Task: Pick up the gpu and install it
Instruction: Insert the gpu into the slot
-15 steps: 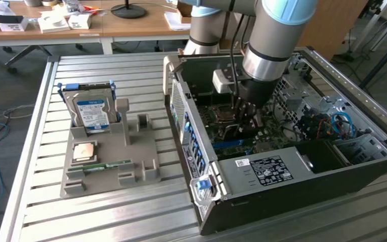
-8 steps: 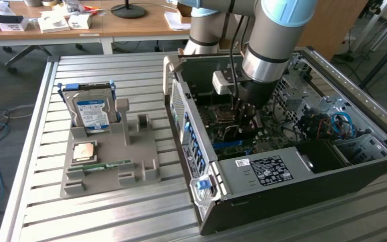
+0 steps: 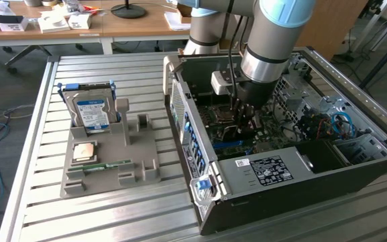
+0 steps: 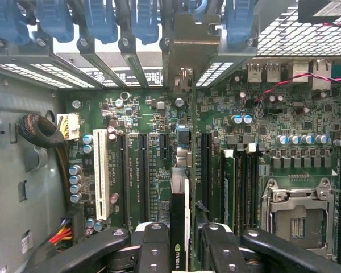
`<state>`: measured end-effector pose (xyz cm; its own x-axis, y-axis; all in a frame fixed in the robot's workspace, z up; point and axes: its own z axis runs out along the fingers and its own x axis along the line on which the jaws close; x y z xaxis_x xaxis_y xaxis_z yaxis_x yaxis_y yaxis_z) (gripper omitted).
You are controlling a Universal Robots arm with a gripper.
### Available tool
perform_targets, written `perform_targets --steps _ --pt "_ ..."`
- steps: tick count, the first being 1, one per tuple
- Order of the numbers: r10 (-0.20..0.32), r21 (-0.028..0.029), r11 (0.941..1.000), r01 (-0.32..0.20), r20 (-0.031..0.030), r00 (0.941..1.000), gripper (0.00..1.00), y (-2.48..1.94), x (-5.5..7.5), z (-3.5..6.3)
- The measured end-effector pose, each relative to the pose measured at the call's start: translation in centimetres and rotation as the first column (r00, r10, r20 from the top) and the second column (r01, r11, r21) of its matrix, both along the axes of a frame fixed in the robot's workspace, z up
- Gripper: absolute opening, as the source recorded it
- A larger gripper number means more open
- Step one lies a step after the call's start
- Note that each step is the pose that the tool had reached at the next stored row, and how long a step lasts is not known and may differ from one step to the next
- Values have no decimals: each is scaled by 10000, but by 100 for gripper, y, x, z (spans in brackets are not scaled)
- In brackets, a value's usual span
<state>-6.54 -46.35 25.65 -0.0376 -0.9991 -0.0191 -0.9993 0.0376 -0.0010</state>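
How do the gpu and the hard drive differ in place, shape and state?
The gpu is clamped in the gripper inside the computer case, over the motherboard; the hard drive stands free in the grey holder outside it. The gpu is a thin card seen edge-on; the hard drive is boxy, with a blue-white label. Both stand on edge.

The gripper [image 3: 239, 122] hangs deep inside the open computer case [image 3: 261, 212] — toward the exterior view's left, a grey tray [image 3: 139, 174] holds a hard drive [image 3: 92, 113].
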Motion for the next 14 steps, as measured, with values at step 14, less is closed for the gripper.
perform_targets --steps 14 --pt "-5 3 10000 5 2 10000 27 0 -1 -25"
